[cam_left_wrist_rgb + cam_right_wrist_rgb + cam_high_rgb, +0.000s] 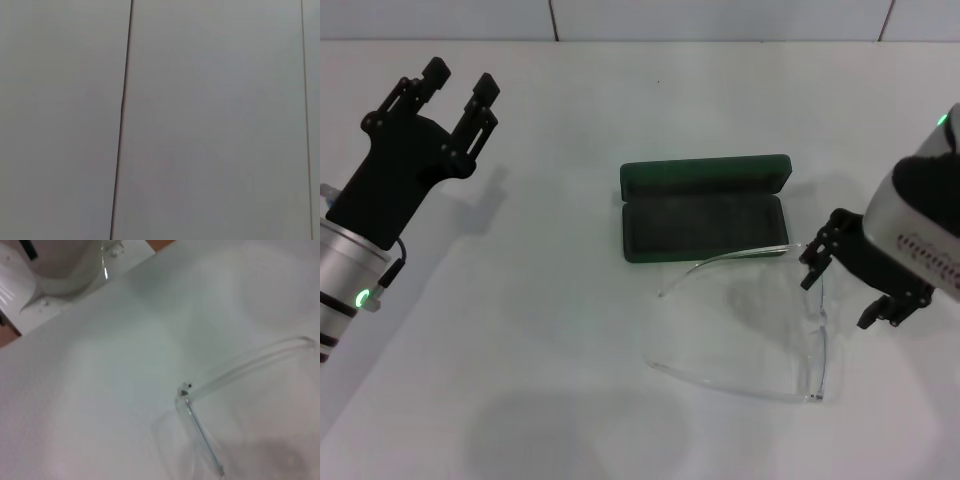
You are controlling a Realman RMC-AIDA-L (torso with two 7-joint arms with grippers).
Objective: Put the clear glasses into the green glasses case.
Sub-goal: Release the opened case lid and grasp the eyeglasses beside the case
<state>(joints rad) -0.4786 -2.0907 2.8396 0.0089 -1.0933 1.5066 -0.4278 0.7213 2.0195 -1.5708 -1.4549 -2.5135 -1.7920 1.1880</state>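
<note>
The green glasses case (705, 222) lies open in the middle of the table, its lid (705, 176) folded back on the far side and its dark lining empty. Just in front of it lie the clear glasses (760, 375), arms unfolded, with one thin arm (735, 257) resting along the case's front edge. My right gripper (855, 285) hovers open over the right end of the glasses, beside the case's right corner. The right wrist view shows the glasses' hinge (186, 390) and one arm (255, 365). My left gripper (460, 85) is raised at the far left, open and empty.
The white table (520, 300) runs back to a tiled wall. The left wrist view holds only grey panels with a dark seam (122, 110). In the right wrist view the robot's white body (65, 265) stands at the table edge.
</note>
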